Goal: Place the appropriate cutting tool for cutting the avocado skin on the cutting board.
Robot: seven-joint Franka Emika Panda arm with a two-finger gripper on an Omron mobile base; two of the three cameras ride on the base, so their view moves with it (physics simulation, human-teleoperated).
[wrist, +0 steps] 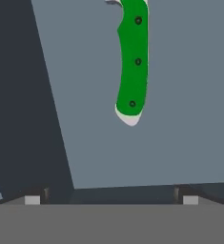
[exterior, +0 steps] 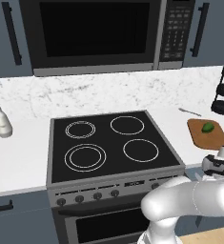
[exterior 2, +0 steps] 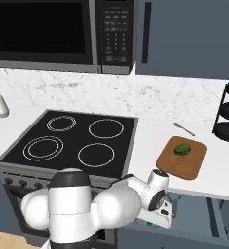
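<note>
- The knife (wrist: 131, 62), with a green riveted handle and a pale butt, lies on a flat grey surface that I judge to be the floor of an open drawer. It sits ahead of the end effector (wrist: 111, 200), slightly to the right of its centre line in the hand view.
- The handle's long axis runs almost straight away from the hand camera, butt end nearest. The blade is cut off at the top edge.
- The end effector's two dark finger tips stand wide apart and hold nothing. The knife is well short of them, so I judge the coming move to be a reach forward along that axis.
- In the right base view the end effector (exterior 2: 161, 217) hangs below the desk edge, in front of the cabinet.
- Both base views show the cutting board (exterior 2: 192, 164) on the white desk (exterior 2: 150, 141), right of the stove (exterior 2: 69, 141), with the avocado (exterior 2: 182, 149) on it. A spoon (exterior 2: 184, 129) lies just behind.
</note>
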